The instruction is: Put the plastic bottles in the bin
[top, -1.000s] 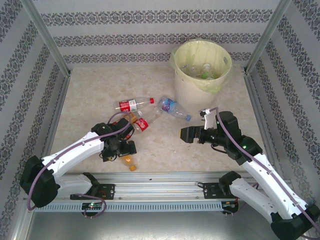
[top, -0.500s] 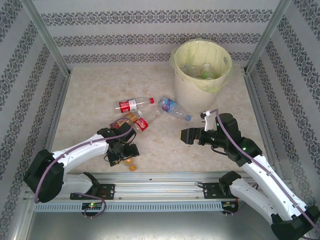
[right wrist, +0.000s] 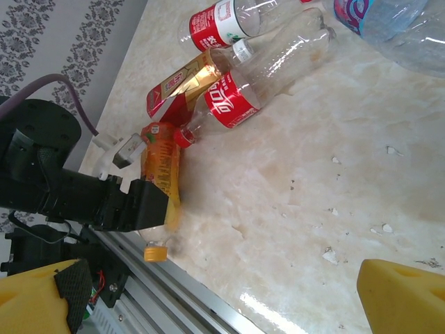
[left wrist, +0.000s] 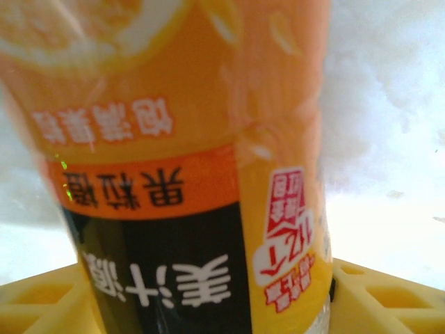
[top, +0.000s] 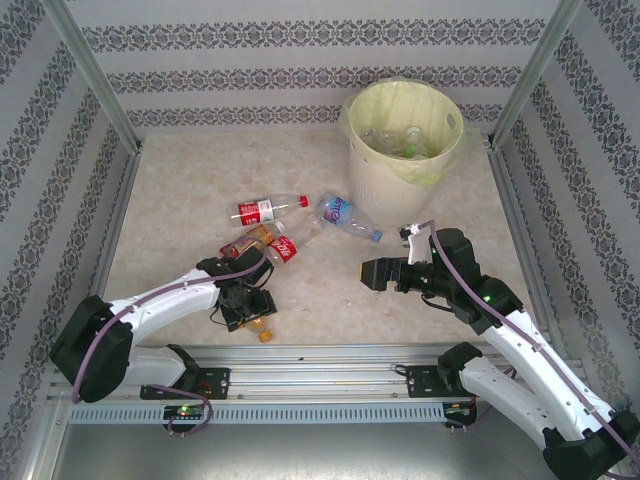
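- a pale beige, marble-veined surface [top: 180, 200] spreads between the walls; the right wrist view shows its glossy sheen [right wrist: 313, 139].
- small white specks [right wrist: 334, 212] lie scattered on it in the right wrist view.
- wallpaper [top: 300, 60] with dark floral bands on grey-white covers the back wall, and the same pattern runs along the left wall [top: 40, 180] and the right wall [top: 590, 180].
- two slanting metal posts, left [top: 93, 75] and right [top: 538, 65], stand at the back corners.
- silver rails [top: 330, 368] run along the near edge, with a perforated strip [top: 320, 412] just below.
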### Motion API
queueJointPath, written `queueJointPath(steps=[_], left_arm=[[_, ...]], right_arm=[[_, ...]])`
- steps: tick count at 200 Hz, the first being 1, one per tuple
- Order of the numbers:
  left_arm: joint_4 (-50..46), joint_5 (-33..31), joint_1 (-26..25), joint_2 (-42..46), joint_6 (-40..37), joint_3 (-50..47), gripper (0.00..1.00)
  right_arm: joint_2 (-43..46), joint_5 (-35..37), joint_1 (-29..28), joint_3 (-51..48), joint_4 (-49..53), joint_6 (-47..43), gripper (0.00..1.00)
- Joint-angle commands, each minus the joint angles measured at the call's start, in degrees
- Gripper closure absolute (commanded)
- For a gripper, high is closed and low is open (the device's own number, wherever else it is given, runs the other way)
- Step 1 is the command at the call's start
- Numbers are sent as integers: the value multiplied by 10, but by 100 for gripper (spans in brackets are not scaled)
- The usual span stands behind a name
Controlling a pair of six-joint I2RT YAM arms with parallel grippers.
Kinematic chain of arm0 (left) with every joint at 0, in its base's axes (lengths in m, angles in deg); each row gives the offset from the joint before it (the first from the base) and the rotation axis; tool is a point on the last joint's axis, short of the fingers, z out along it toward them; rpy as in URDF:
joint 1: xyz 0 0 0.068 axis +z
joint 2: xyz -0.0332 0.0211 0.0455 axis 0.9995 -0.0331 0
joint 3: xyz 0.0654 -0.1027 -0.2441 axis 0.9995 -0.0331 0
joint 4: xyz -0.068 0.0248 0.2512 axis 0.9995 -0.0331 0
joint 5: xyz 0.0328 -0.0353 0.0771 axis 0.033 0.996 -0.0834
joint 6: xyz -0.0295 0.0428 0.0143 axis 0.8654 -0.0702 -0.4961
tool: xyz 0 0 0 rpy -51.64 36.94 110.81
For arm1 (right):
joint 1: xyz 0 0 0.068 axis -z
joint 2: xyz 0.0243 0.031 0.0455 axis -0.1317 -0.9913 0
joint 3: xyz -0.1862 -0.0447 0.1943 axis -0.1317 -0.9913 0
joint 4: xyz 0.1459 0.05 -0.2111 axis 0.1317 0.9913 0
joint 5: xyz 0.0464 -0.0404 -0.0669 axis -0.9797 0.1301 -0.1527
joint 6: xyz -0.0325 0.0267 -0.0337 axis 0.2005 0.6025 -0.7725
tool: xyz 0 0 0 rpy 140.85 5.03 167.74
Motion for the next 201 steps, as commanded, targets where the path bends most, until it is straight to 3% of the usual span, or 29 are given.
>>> queueJointPath(steps=[1, 21, 61, 92, 157, 201], left_arm=[[-23, -15, 9, 20, 1, -3, 35], [-51, -31, 10, 42, -11, 12, 41], [-142, -84, 10, 108, -57, 72, 42], [-139, -97, 9, 130, -152, 144, 42], [54, 89, 6, 70, -458, 249, 42], [154, 210, 4, 18, -563, 283, 41]], right_arm=[[9, 1, -5, -6, -9, 7, 2], [9, 0, -5, -9, -11, 9, 2], [11, -6, -5, -17, -24, 25, 2], [15, 31, -5, -17, -35, 71, 3], [-20, 7, -5, 32, -126, 145, 5], [-45, 8, -4, 100, -130, 155, 6]])
